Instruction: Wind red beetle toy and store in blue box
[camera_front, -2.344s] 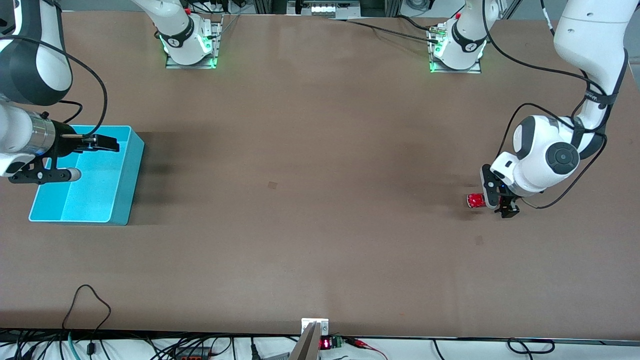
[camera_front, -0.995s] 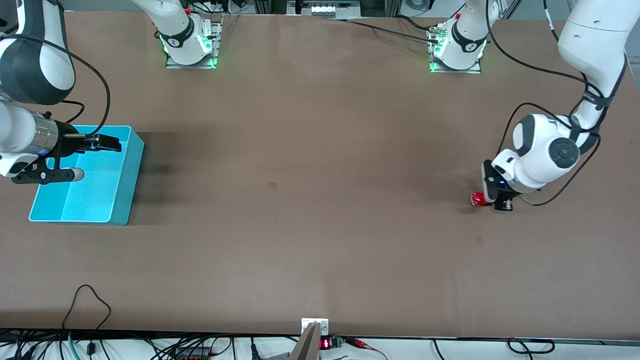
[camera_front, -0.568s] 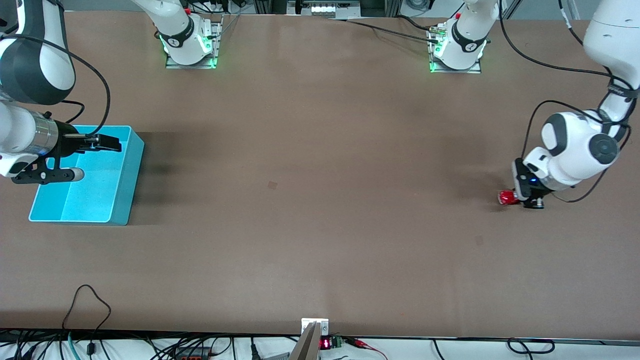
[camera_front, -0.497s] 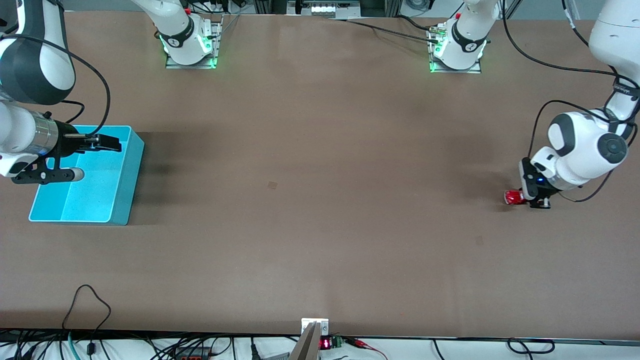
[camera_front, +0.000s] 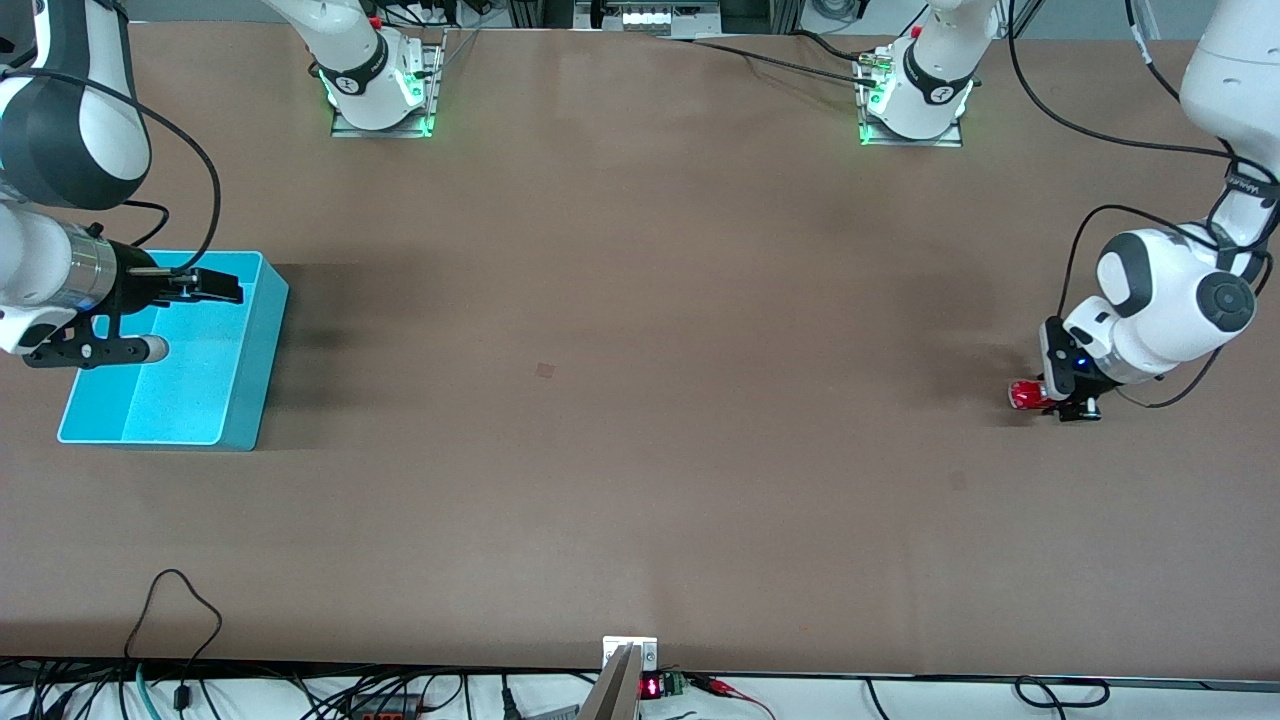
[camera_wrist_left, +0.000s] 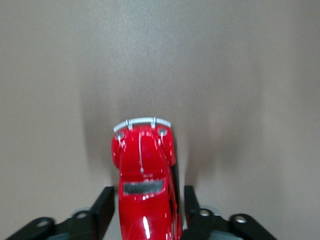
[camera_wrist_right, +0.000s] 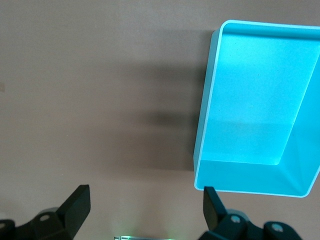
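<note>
The red beetle toy (camera_front: 1024, 394) is at the left arm's end of the table, low at the table surface. My left gripper (camera_front: 1058, 398) is opening around it; in the left wrist view the toy (camera_wrist_left: 142, 165) sits between the black fingers (camera_wrist_left: 102, 210) with its silvery bumper pointing away from the hand. The blue box (camera_front: 235, 380) stands at the right arm's end, nothing in the part that shows. My right gripper (camera_front: 215, 288) hangs open and empty over the box's rim. The right wrist view shows the box (camera_wrist_right: 260, 110) and the wide-apart fingers (camera_wrist_right: 75, 205).
The brown table (camera_front: 620, 400) stretches bare between box and toy. The two arm bases (camera_front: 380, 90) with green lights stand along the edge farthest from the front camera. Cables (camera_front: 180, 620) and a small device (camera_front: 630, 665) lie at the edge nearest to it.
My left gripper closed round the toy and slid it toward the left arm's end of the table; in the last half second it has hardly moved. The right arm has stayed still.
</note>
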